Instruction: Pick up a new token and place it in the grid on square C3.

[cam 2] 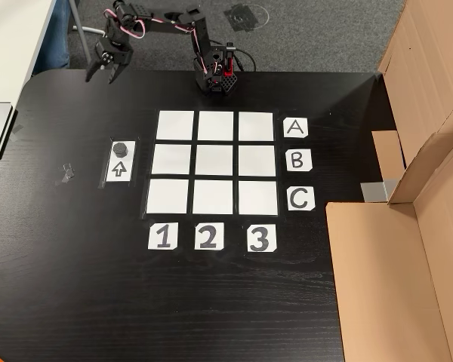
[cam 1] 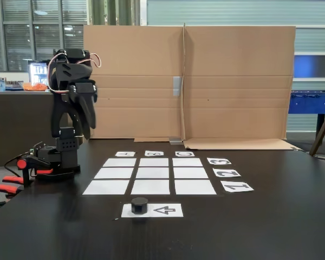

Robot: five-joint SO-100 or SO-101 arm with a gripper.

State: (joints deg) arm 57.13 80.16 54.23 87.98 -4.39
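The token (cam 1: 140, 205) (cam 2: 121, 148) is a small black puck resting on the white arrow sheet (cam 1: 165, 210) (cam 2: 120, 169), just outside the grid (cam 1: 152, 173) (cam 2: 215, 162) on its "1" side. All nine white cells are bare. Square C3 (cam 1: 187, 162) (cam 2: 257, 197) is the corner cell by the "C" and "3" cards. My gripper (cam 1: 86, 131) (cam 2: 102, 75) hangs from the folded arm beside the base, well away from the token, with its two fingers apart and nothing between them.
The arm's base (cam 1: 65, 154) (cam 2: 215, 75) is clamped at the table edge by the A row. A tall cardboard wall (cam 1: 184, 81) (cam 2: 408, 249) stands beyond the A-B-C cards. A scrap of tape (cam 2: 66, 173) lies on the dark table.
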